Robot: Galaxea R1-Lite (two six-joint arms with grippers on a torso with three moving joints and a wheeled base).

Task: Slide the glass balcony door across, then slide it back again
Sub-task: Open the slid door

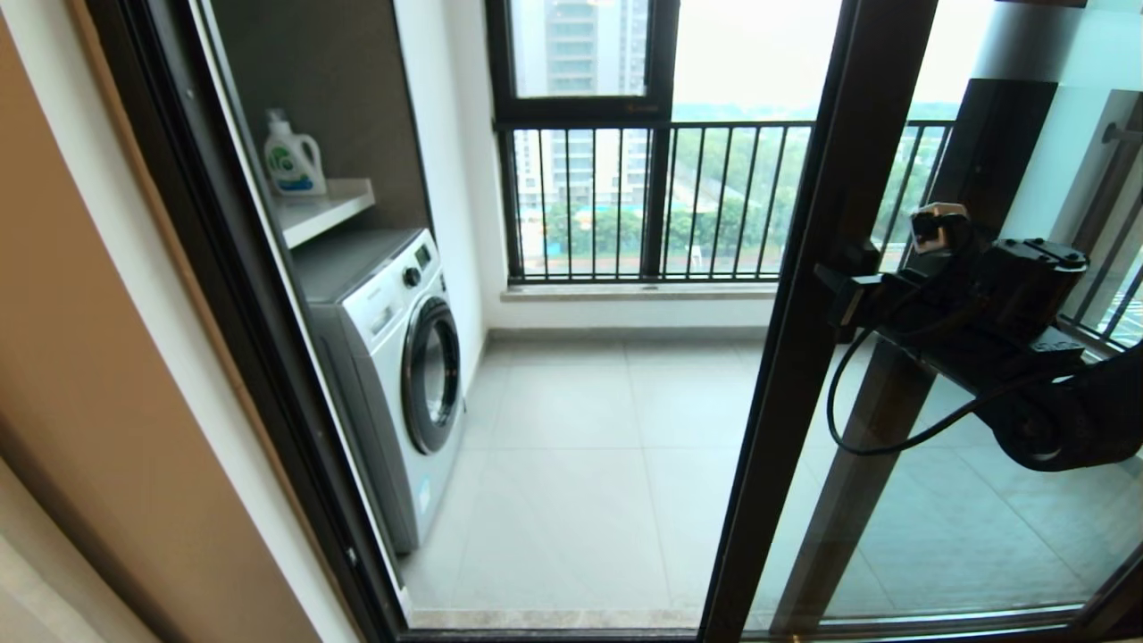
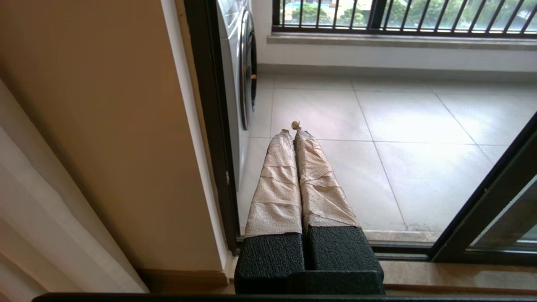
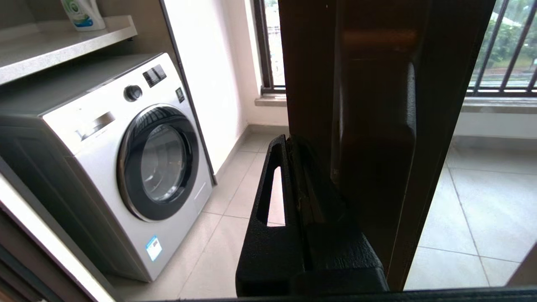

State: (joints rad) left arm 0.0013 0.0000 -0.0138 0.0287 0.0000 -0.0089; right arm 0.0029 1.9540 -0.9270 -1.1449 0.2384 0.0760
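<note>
The glass balcony door (image 1: 946, 500) stands partly slid to the right, and its dark leading stile (image 1: 817, 295) crosses the middle of the opening. At mid height my right gripper (image 1: 846, 299) rests against that stile. In the right wrist view the right gripper (image 3: 293, 144) is shut, and its black fingers (image 3: 272, 188) lie along the stile's edge beside the dark bar handle (image 3: 377, 138). My left gripper (image 2: 291, 128) is shut and empty. Its tape-wrapped fingers (image 2: 277, 180) hang low by the left jamb, pointing at the balcony floor.
A white washing machine (image 1: 402, 357) stands inside the balcony on the left, under a shelf (image 1: 326, 210) with a detergent bottle (image 1: 292, 159). The outer window with black railings (image 1: 661, 205) closes the far side. The dark left jamb (image 1: 241, 313) and floor track (image 2: 402, 247) bound the opening.
</note>
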